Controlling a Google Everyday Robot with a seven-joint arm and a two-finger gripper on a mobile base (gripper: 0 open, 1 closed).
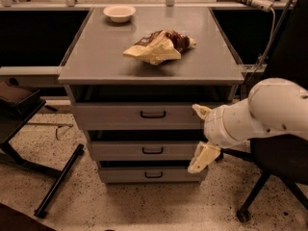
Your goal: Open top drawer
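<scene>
The top drawer (110,116) is the widest of three grey drawers under the grey table top; its front is flush and its black loop handle (153,114) sits at the centre. My gripper (202,134) is open, in front of the drawers' right end. One cream finger (201,111) is level with the top drawer and the other (204,158) hangs by the middle and bottom drawers. It holds nothing and is to the right of the handle.
A crumpled snack bag (159,46) and a white bowl (119,12) lie on the table top (96,57). Two narrower drawers (152,150) sit below. A black stand leg (57,182) is at the left, a chair base (250,201) at the right.
</scene>
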